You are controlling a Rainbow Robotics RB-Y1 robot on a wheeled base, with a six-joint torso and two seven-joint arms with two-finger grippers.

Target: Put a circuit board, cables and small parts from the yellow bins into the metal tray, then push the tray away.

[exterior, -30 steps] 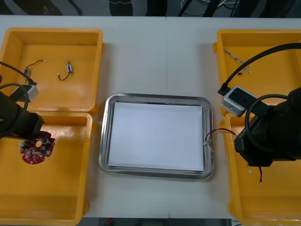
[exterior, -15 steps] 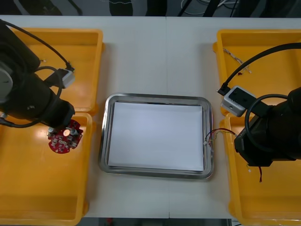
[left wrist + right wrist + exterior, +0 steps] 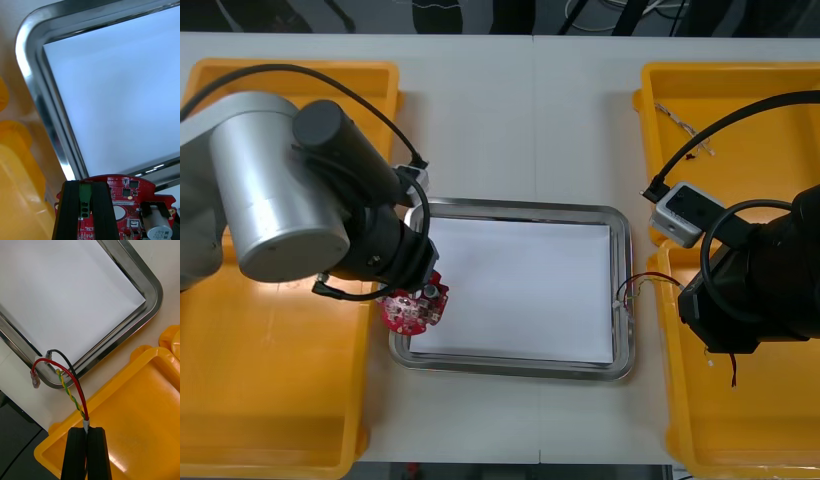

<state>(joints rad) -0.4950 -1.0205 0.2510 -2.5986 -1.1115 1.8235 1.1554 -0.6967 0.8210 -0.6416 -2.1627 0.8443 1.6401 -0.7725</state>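
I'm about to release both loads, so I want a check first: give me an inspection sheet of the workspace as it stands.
Surface: light table; metal tray at its middle, white inside, nothing lying on the part that shows.
Job's things: round red circuit board held over the tray's near left corner; yellow bins, two at each side.
Clutter: nothing seen.
Grippers: left gripper, fingers shut on the board's green connector; right gripper over the near right bin, fingers shut on a cable.
Cables: red and yellow cable with a black lead, free ends reaching the tray's right rim; thin cable in the far right bin.
Surroundings: dark floor beyond the table's far edge.
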